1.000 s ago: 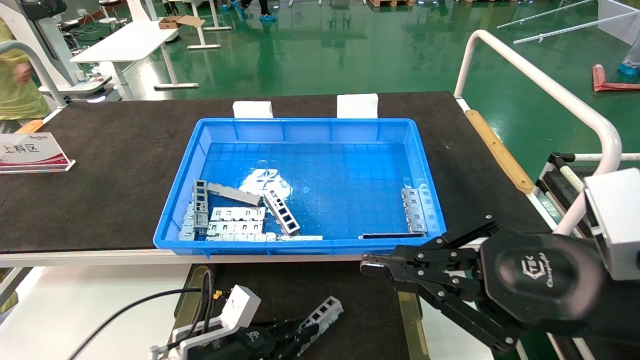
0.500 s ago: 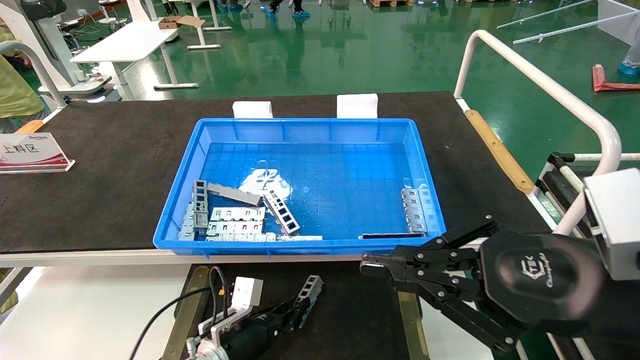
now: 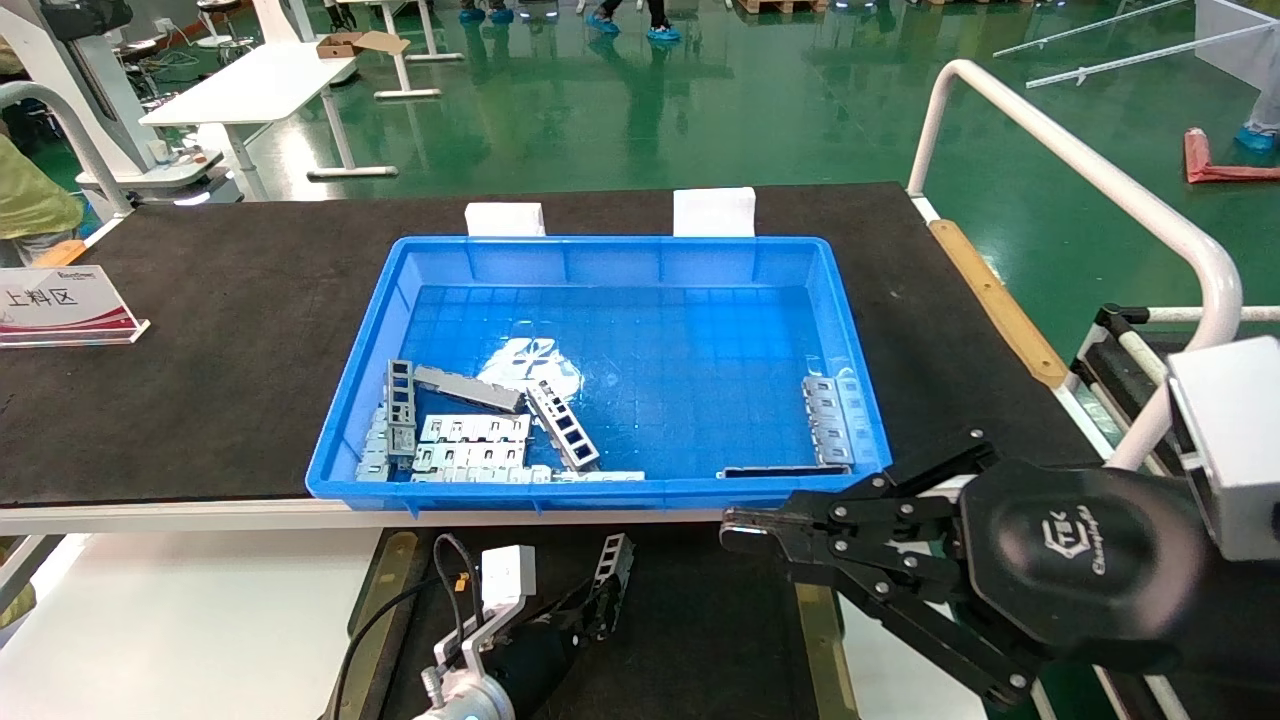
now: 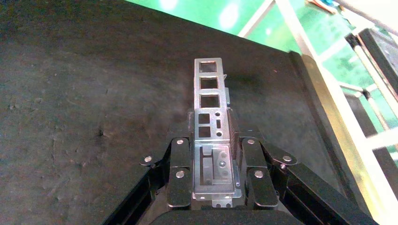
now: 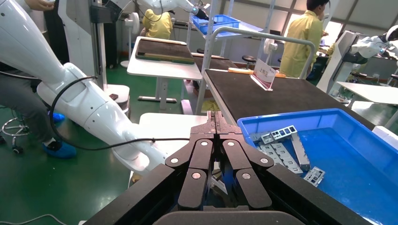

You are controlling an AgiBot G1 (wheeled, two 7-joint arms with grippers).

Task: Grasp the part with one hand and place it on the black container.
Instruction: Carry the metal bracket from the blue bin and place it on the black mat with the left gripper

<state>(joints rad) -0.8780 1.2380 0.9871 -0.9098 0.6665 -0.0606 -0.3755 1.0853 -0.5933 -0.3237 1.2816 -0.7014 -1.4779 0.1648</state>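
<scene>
My left gripper (image 3: 596, 603) is shut on the part (image 3: 612, 565), a narrow silver ladder-like bracket. It holds the part by one end over the black container (image 3: 700, 620), near the tray's far edge. In the left wrist view the part (image 4: 209, 91) sticks out forward from between the jaws of my left gripper (image 4: 213, 129), low over the black container (image 4: 94, 117). I cannot tell whether the part touches the tray. My right gripper (image 3: 745, 530) is shut and empty, parked above the tray's right brass strip (image 3: 815, 640). In the right wrist view my right gripper (image 5: 215, 123) shows its jaws pressed together.
A blue bin (image 3: 600, 490) stands just beyond the tray and holds several silver brackets and plates (image 3: 470, 440), with more at its right wall (image 3: 835, 420). A white rail (image 3: 1100, 180) runs along the right. A sign (image 3: 60, 300) stands at far left.
My left gripper has moved forward and left toward the bin with the part in it. The part has swung from slanting right to pointing almost straight away. The right arm has not moved.
</scene>
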